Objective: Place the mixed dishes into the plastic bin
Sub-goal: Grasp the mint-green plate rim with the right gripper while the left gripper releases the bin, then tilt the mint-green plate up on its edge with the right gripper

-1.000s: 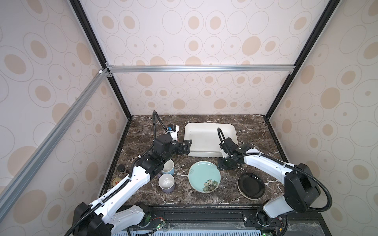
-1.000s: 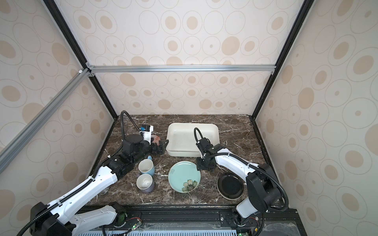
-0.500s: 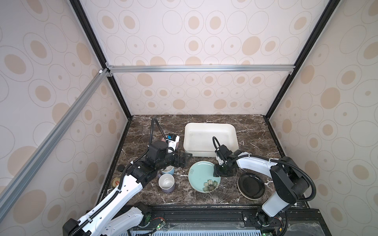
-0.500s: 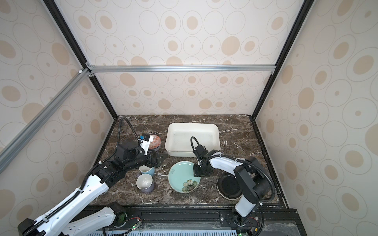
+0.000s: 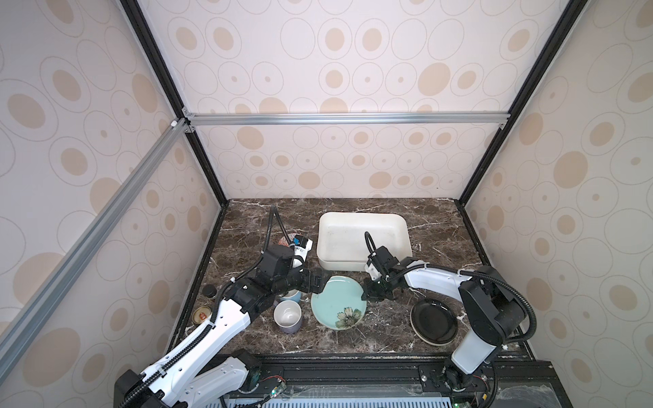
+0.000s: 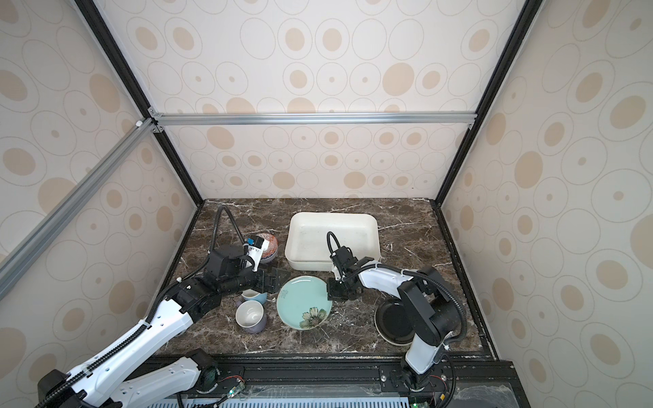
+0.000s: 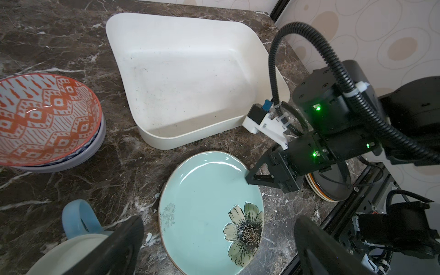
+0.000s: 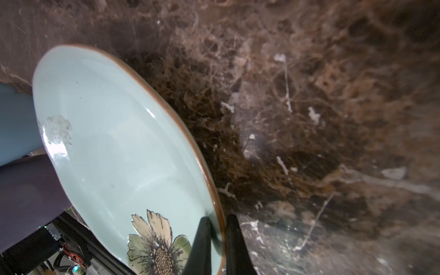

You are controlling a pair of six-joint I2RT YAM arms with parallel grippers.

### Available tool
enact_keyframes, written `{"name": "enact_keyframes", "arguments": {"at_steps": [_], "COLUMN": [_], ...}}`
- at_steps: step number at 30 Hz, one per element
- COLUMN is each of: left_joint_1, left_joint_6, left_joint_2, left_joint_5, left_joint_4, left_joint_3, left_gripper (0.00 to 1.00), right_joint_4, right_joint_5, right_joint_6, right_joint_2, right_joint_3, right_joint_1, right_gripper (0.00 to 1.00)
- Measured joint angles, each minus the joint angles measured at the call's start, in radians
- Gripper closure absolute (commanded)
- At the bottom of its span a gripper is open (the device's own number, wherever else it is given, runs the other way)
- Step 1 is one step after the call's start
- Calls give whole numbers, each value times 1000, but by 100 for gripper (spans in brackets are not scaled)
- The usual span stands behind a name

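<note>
Teal flower-painted ceramic plate (image 5: 337, 303) lies on the dark brown marble tabletop (image 5: 434, 233), just in front of the shallow white plastic bin (image 5: 339, 265), which holds nothing yet. The right gripper (image 8: 218, 217) is clenched on the plate's brown-edged rim, one finger on each side, on the stretch near the middle of the bin's front wall. To lift well, I judge the fingers should sit well past the rim before rising, since a thin pinch on glazed ceramic may slip. The plate should then be kept nearly level, carried over the bin's front wall and lowered flat inside. The left gripper (image 7: 219, 220) hangs spread wide, holding nothing, at the plate's edge nearer the bin's front left corner, and could steady that side. A second ago the right gripper stood clear of the plate, just before the bin's front wall. The left one was up at the bin's front left corner, and the plate itself has not shifted.
</note>
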Motion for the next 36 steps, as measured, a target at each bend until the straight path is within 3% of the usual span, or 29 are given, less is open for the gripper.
{"name": "enact_keyframes", "arguments": {"at_steps": [36], "left_joint_1": [0], "left_joint_6": [3], "left_joint_2": [-34], "left_joint_5": [-72], "left_joint_4": [-27], "left_joint_3": [21], "left_gripper": [1], "right_joint_4": [-122], "right_joint_5": [-124], "right_joint_6": [-55], "right_joint_2": [-164], "right_joint_3": [10], "right_joint_1": [-31], "right_gripper": [100]}}
